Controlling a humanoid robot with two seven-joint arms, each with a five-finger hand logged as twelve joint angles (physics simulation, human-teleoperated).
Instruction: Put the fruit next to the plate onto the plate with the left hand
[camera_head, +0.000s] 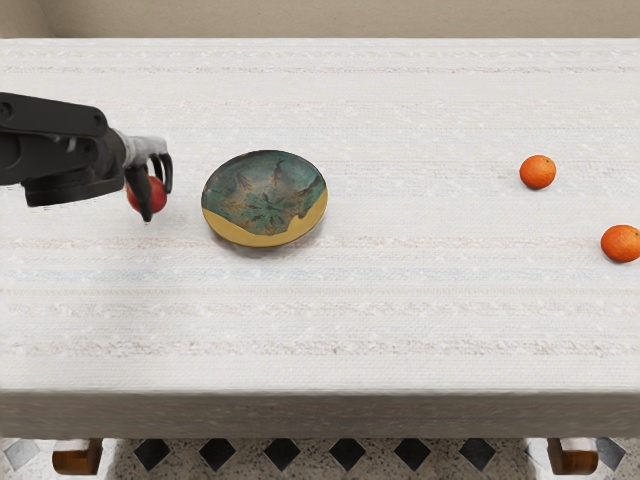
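Note:
A small red fruit (153, 193) lies on the table just left of a teal and gold plate (264, 197). My left hand (149, 178) comes in from the left edge and sits right over the fruit, its dark fingers (143, 196) curled down around it. The fruit is partly hidden by the fingers, and I cannot tell whether it is lifted off the table. The plate holds nothing.
Two oranges lie far to the right, one (538, 171) further back and one (621, 243) at the right edge. The table's front edge (320, 395) runs across the lower part of the view. The right arm does not show.

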